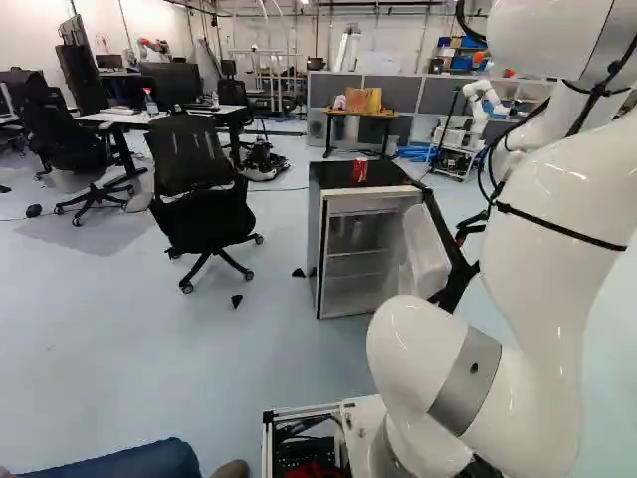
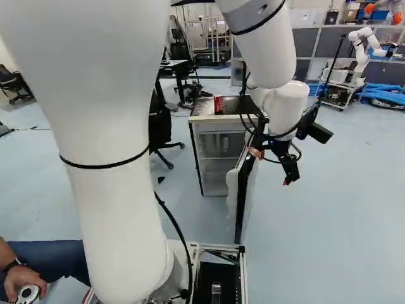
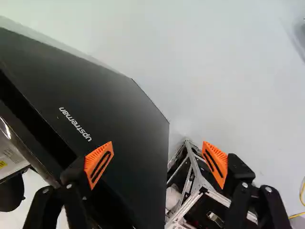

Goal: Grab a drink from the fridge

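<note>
In the right base view my gripper [image 2: 289,175] hangs to the right of the fridge's swung-open door [image 2: 242,190], on its outer side. The wrist view shows the gripper [image 3: 157,149] open, nothing gripped; the dark door front [image 3: 112,102] spreads beneath and beside one finger. The fridge [image 1: 318,239] faces the base, its shelves partly visible behind the opening. Pale, indistinct shapes [image 1: 355,235] stand on an upper shelf; I cannot tell what they are. A red can [image 1: 359,170] stands on top of the fridge. The door's white inner side [image 1: 425,249] shows in the left base view.
A black office chair [image 1: 194,199] stands left of the fridge. The base's metal frame [image 3: 193,179] shows beyond the door's edge in the wrist view. A person's hand [image 2: 24,278] and leg are close beside the base. Another robot [image 1: 483,98] stands at the back.
</note>
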